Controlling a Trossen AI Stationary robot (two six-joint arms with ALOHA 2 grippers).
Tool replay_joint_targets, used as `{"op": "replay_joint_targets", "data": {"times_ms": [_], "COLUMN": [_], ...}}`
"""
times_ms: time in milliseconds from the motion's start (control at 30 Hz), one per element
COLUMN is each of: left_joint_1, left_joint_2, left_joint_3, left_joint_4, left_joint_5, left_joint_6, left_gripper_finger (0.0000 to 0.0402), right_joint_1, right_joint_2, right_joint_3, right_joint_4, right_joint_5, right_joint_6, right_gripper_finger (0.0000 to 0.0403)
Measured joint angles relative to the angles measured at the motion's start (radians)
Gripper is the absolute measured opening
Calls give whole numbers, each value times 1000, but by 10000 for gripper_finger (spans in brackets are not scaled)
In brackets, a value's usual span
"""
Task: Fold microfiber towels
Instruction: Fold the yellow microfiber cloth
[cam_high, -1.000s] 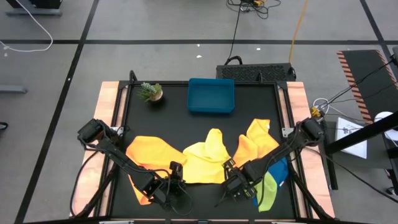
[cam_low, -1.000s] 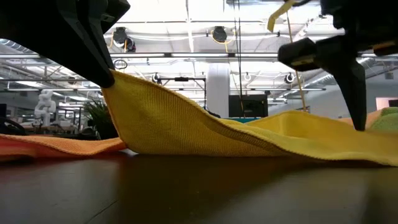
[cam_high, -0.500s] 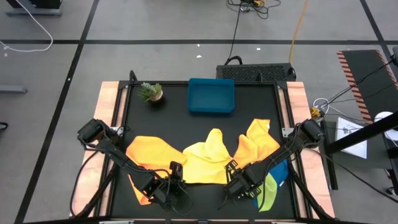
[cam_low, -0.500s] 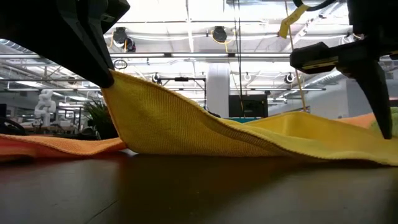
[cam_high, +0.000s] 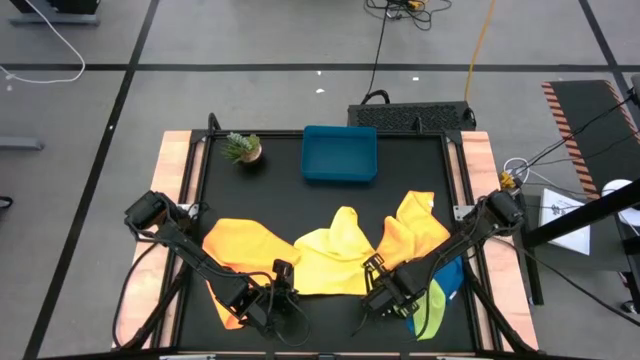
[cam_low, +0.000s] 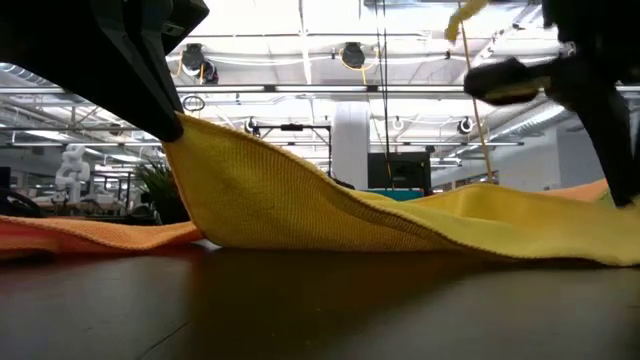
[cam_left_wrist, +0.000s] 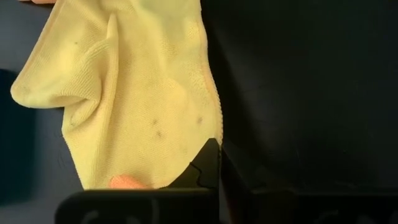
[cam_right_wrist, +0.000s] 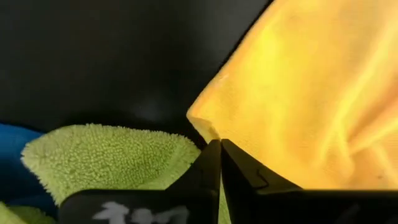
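Note:
A yellow towel (cam_high: 330, 258) lies in the middle of the black table, between an orange towel (cam_high: 245, 245) and another orange towel (cam_high: 410, 230). My left gripper (cam_high: 283, 287) is shut on the yellow towel's near left corner, which is raised off the table in the low view (cam_low: 185, 125). My right gripper (cam_high: 373, 292) is shut on its near right corner, beside a lime green towel (cam_right_wrist: 106, 155). Between the two corners the yellow towel (cam_low: 330, 205) sags to the table. My left gripper pinches the yellow towel's near left corner (cam_left_wrist: 208, 134) between its two fingers, slanting down from the left. That corner is lifted, and the cloth slopes from it down to the table. My right gripper pinches the towel's near right corner (cam_right_wrist: 202, 124) between its two fingers from above, pointing down. The cloth (cam_right_wrist: 298, 93) spreads away from the fingers; the corner stays low above the table.
A blue tray (cam_high: 340, 155) and a small potted plant (cam_high: 242, 148) stand at the far side. A lime green towel (cam_high: 432, 305) and a blue towel (cam_high: 452, 275) lie at the near right, just beside my right gripper. Bare black table lies along the near edge.
My right gripper has shut on the yellow towel's near right corner; in the low view its finger has swept sideways across the cloth's edge. My left gripper has kept still, with its corner raised as before.

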Motion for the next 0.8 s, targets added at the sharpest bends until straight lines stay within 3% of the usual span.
{"op": "replay_joint_targets", "data": {"times_ms": [300, 800], "left_joint_1": [-30, -86], "left_joint_2": [-65, -516], "left_joint_3": [-2, -1], "left_joint_4": [-15, -24], "left_joint_5": [-84, -332], "left_joint_6": [11, 109], "left_gripper_finger": [6, 5], "right_joint_1": [54, 120], "right_joint_2": [-174, -501], "right_joint_3": [0, 0], "right_joint_4": [123, 380], "right_joint_5": [200, 710], "right_joint_6": [19, 20], "right_gripper_finger": [0, 0]}}
